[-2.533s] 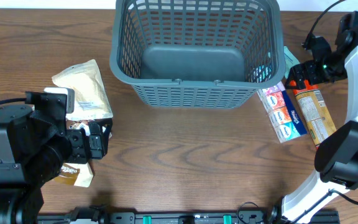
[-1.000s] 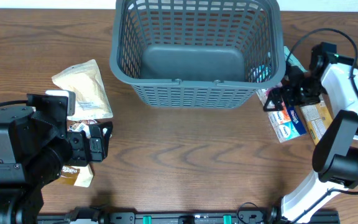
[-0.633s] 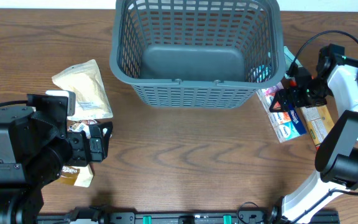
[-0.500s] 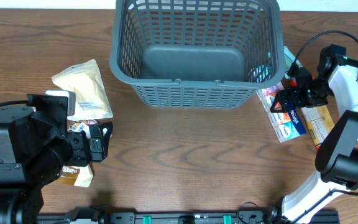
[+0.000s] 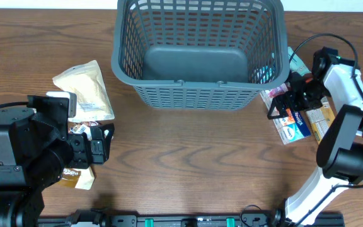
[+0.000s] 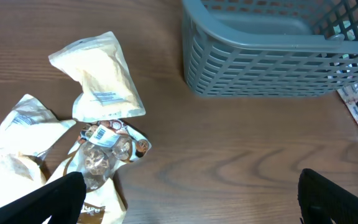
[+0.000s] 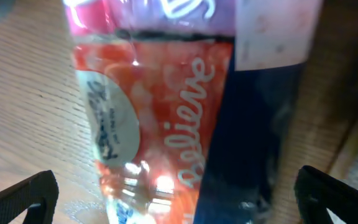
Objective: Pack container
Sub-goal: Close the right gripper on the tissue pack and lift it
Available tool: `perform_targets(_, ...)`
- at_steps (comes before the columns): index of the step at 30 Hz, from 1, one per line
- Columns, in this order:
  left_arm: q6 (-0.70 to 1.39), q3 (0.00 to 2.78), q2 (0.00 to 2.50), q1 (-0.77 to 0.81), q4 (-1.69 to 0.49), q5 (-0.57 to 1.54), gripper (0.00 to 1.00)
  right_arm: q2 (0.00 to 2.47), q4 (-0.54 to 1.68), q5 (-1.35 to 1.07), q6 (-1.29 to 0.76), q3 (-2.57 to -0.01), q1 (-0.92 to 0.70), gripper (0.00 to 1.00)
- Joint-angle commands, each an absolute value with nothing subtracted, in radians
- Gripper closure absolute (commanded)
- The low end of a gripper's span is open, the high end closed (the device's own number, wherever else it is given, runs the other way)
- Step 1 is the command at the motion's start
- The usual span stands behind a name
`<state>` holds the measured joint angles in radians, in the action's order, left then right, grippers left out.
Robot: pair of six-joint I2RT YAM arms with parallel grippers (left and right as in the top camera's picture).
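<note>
The container (image 5: 197, 83), a large dark grey slatted basket, stands at the back middle of the table and holds nothing; the left wrist view shows its near wall (image 6: 278, 68). My right gripper (image 5: 281, 107) is low over a strip of red and blue tissue packs (image 5: 292, 124) just right of the basket. Up close the red and dark blue pack (image 7: 185, 112) lies between the wide-apart fingertips (image 7: 23, 199), and my right gripper (image 7: 179, 208) is open. My left gripper (image 5: 99, 146) is open over bare table (image 6: 191, 205), right of a heap of pouches.
On the left lie a cream pouch (image 5: 87, 91) (image 6: 101, 78), a clear pack with brown print (image 6: 107, 143) and more white pouches (image 6: 17, 143). An orange pack (image 5: 323, 120) lies beside the strip, and a teal pack (image 5: 295, 60) sits behind the basket's right corner.
My right arm has swung in from the far right and come down over the strip of packs, edging a little left in the last half second. The left arm has not moved.
</note>
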<state>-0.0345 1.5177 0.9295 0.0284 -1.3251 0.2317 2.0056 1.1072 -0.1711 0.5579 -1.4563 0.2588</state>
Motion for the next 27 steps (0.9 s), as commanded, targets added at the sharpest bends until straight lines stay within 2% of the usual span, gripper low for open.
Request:
perform_targets(1,-0.049,1.526,0.933,0.032,-1.327,0.224,0.01,2.018,1.107,-0.183,0.574,-1.449,0.249,0.07)
perform_targets(8,-0.049,1.526,0.934,0.032,-1.327,0.223,0.01,2.022,1.092,-0.184,0.574,-1.436,0.249,0.11)
perform_targets(15,-0.049,1.526,0.933,0.032,-1.328,0.224,0.01,2.022,1.068,-0.184,0.573,-1.418,0.249,0.35)
perform_targets(21,-0.049,1.526,0.933,0.032,-1.328,0.224,0.01,2.022,1.053,-0.192,0.566,-1.415,0.250,0.65)
perform_targets(25,-0.049,1.526,0.933,0.032,-1.328,0.224,0.01,2.022,1.045,-0.191,0.546,-1.415,0.250,0.98)
perform_targets(27,-0.049,1.526,0.933,0.032,-1.328,0.224,0.01,2.022,1.039,-0.192,0.529,-1.415,0.250,0.99)
